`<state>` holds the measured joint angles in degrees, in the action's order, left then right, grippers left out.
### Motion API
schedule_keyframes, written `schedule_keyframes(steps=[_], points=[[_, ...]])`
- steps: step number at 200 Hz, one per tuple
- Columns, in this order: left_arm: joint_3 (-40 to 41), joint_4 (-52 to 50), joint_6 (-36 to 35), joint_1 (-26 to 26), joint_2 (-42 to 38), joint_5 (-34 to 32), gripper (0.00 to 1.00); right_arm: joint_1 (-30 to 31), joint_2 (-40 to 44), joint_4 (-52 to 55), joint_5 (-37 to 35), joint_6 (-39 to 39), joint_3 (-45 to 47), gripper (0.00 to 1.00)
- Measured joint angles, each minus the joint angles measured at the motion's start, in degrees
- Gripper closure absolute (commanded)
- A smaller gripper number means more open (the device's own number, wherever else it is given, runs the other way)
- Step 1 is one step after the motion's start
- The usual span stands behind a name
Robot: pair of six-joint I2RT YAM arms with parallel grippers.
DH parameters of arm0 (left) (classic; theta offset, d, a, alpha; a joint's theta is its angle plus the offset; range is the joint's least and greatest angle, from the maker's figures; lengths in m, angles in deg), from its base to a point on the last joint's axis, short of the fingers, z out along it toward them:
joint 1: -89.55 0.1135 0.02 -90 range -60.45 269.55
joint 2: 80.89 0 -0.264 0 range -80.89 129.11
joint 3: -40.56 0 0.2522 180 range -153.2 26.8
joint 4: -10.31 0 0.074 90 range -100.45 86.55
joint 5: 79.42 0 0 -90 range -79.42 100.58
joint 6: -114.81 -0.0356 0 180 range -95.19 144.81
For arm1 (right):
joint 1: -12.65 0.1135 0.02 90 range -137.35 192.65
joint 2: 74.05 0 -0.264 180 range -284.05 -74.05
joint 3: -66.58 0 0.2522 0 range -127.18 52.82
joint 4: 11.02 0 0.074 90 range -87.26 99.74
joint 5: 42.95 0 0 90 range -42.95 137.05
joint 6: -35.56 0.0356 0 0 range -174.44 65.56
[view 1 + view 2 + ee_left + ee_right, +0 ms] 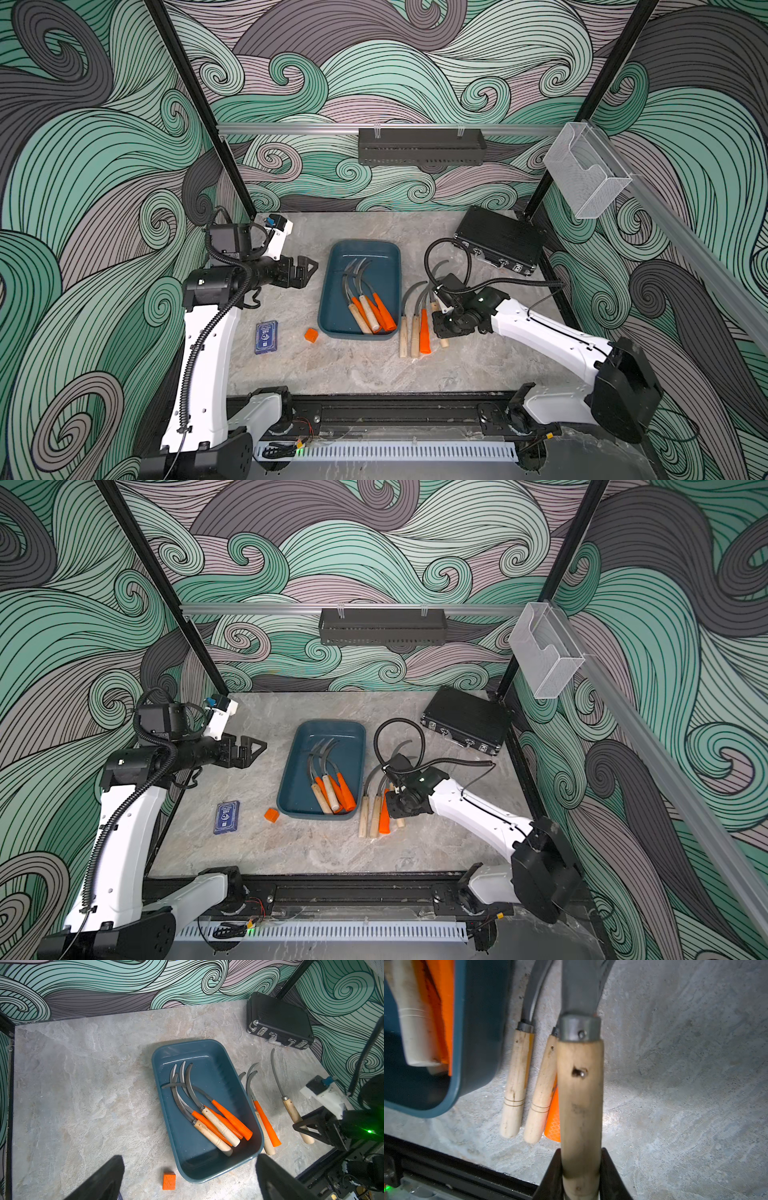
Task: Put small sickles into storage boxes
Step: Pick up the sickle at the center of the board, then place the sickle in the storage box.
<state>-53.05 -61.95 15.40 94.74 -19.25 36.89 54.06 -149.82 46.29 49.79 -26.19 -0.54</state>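
Observation:
The dark teal storage box [374,257] [332,733] [207,1057] lies mid-table and holds several small sickles [368,309] [220,1126] with orange and wooden handles. Right of it, two wooden-handled sickles [409,332] [515,1084] and an orange-handled one [424,336] lie on the table. My right gripper [442,328] [581,1167] is shut on the wooden handle of another sickle [580,1095] [293,1113] beside that row; its blade points toward the back. Left of the box, my left gripper [305,270] [190,1157] hangs open and empty.
A small orange cube [311,335] [169,1181] and a blue card box [266,337] lie left of the storage box. A black ribbed case [500,245] sits at the back right. A wire-mesh bin [586,170] and a black shelf [419,147] hang on the walls.

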Motion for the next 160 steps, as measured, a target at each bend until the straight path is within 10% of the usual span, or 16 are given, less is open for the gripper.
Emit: schedule_keyframes(steps=[160], points=[[0.22, -0.17, -0.66, -0.02, 0.0, 1.84, 0.02, -0.55, 10.27, -0.87, 19.71, -5.27, -7.96, 0.96]])
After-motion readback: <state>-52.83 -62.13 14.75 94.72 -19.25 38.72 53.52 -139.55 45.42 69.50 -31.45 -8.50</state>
